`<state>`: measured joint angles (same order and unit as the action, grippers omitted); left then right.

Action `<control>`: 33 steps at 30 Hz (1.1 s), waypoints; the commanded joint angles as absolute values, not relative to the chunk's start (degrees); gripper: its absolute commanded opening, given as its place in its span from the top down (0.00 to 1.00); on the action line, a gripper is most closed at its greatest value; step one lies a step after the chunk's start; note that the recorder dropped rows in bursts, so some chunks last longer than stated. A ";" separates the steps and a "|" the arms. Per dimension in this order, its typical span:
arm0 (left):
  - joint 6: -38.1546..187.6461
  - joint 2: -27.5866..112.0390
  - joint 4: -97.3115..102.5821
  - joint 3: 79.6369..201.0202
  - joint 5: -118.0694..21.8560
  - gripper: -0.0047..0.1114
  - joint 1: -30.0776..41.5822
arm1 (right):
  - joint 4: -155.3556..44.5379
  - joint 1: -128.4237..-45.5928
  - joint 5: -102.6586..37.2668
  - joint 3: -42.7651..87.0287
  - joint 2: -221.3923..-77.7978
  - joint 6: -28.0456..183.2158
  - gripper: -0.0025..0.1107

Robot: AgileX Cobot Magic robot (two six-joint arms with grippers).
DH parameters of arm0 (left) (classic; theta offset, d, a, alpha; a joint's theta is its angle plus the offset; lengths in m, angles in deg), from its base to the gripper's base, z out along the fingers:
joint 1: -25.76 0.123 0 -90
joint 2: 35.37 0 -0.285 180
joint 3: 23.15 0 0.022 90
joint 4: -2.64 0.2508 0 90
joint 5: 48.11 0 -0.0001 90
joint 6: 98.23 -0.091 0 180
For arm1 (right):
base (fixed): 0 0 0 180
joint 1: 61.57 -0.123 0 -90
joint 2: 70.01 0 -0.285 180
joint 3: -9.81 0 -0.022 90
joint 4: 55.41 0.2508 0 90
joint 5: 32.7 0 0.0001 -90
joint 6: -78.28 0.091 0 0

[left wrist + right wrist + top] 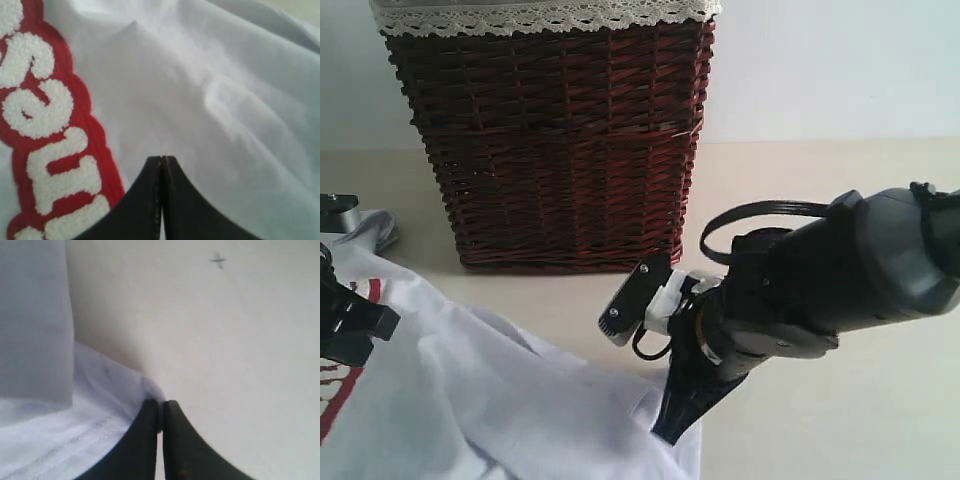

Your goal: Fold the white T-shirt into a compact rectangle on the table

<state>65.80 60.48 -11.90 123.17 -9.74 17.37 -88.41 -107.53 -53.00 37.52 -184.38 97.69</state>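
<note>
The white cotton T-shirt (470, 400) with fuzzy white red-edged letters (45, 105) is lying rumpled on the pale cream smooth table (840, 430), down around 7 o'clock in the exterior view. A dark red wicker basket (560, 150) stands up at 11 o'clock. The right gripper (161, 410), at 6 o'clock, is pinched together on the shirt's hem edge. The left gripper (161, 167) is closed too, just beside the letters, but I can't tell if it's got cloth.
</note>
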 commanded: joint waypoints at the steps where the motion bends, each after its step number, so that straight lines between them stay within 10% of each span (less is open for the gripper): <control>1: 65.52 60.39 -12.01 123.08 -9.56 0.96 17.00 | -112.87 -107.56 -59.21 37.92 -183.38 121.70 0.98; 33: 60.61 60.39 -16.67 123.08 -7.02 0.96 17.00 | -107.72 -107.56 -65.45 33.89 -157.24 117.91 0.98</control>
